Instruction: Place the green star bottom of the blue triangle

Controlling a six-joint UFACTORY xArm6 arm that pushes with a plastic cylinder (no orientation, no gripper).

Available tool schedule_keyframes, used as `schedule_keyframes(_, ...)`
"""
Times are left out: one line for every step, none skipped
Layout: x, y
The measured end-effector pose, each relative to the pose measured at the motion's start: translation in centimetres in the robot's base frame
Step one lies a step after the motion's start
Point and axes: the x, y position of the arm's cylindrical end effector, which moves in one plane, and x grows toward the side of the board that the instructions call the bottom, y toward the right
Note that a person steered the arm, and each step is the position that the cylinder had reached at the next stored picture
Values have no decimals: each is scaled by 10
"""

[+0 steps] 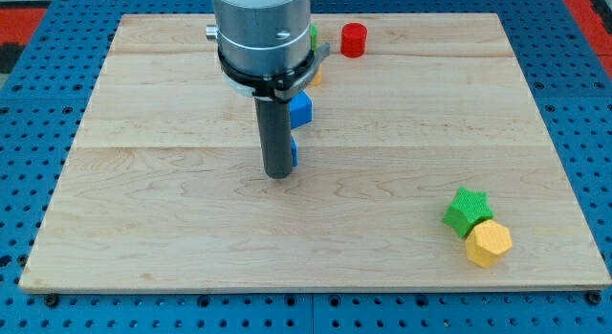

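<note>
The green star [467, 211] lies at the view's lower right of the wooden board [143, 210], touching a yellow hexagon [489, 242] just below and right of it. My tip [278, 174] rests near the board's middle, far left of the star. A small blue piece [294, 153] shows right beside the rod, mostly hidden by it; its shape cannot be told. A blue block [301, 109] sits just above it, partly hidden by the arm.
A red cylinder [354, 39] stands near the view's top. A green block [313, 34] and a yellow block [314, 77] peek out from behind the arm's grey body [262, 33].
</note>
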Motion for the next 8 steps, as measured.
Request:
schedule_keyframes(-3,104)
schedule_keyframes(-34,184)
schedule_keyframes(11,264)
schedule_keyframes(57,267)
schedule_keyframes(39,149)
schedule_keyframes(26,31)
schedule_keyframes(22,94)
schedule_keyframes(86,96)
